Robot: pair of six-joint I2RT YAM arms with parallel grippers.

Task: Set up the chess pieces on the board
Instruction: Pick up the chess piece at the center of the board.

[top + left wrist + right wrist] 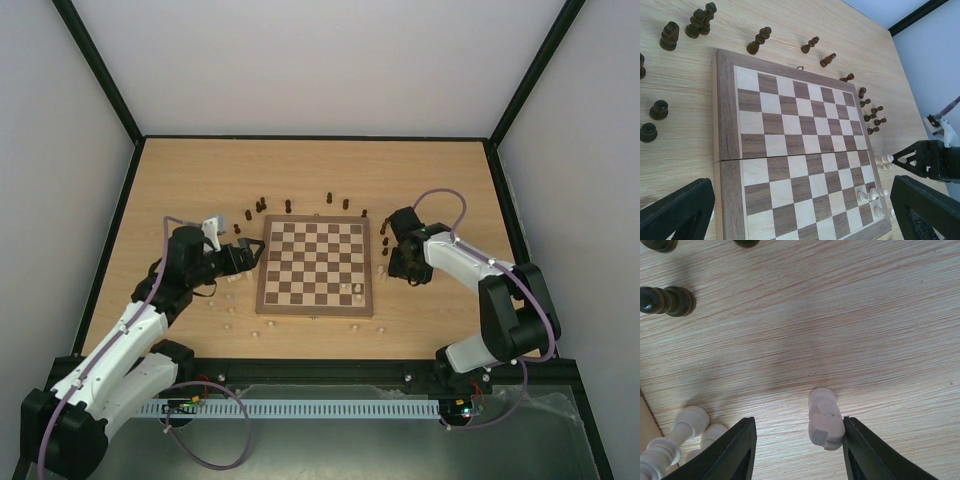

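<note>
The right gripper's (pixel 799 422) jaws stood partly open astride one pale chess piece (pixel 825 417) on the counter (pixel 865 315), right of the board (pixel 315 240). The piece touched one finger, with a gap at the other, so nothing was clamped. Two more pale pieces (pixel 692 420) stood beside the board's edge. The left gripper's (pixel 802 200) jaws gaped fully, empty, by the board's left edge. At least three cream pieces (pixel 863 196) occupied its near right corner. Sixteen dark pieces (pixel 759 41) ringed it on the counter.
</note>
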